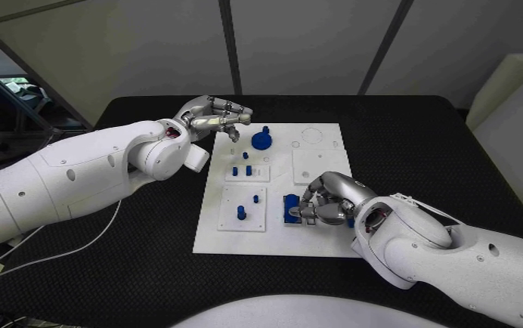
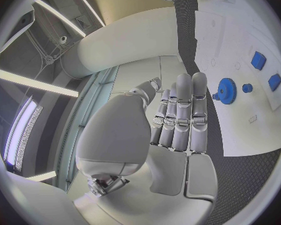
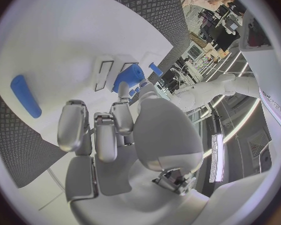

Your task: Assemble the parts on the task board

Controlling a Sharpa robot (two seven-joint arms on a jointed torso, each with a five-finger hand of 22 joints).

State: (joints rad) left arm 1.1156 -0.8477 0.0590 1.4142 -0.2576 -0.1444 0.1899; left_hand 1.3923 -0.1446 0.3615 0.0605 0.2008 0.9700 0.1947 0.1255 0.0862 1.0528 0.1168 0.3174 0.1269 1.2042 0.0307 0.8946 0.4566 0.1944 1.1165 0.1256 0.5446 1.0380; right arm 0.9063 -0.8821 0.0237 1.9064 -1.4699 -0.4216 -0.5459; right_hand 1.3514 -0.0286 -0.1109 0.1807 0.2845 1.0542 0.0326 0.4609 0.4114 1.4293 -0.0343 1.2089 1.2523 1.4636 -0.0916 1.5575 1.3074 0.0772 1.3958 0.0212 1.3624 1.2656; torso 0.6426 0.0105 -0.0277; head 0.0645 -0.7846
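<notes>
The white task board [image 1: 322, 150] lies in the middle of the black table. A blue gear [image 1: 261, 139] stands near its far left corner, also seen as the gear [image 2: 227, 90] beyond my left hand's fingers. My left hand [image 1: 215, 116] hovers at that corner, just left of the gear, fingers straight and holding nothing. My right hand [image 1: 327, 201] is over the board's near half, its thumb and a curled finger at a blue cylinder part [image 3: 129, 76]. A blue bar [image 3: 25, 96] lies flat on the board beside that hand; the two are clearly apart.
Small blue pegs [image 1: 249, 170] stand in a raised plate left of centre, and two more pegs [image 1: 242, 211] stand in the near-left plate. Black mat [image 1: 142, 267] surrounds the board. A white cable [image 1: 76, 249] trails over the table's left side.
</notes>
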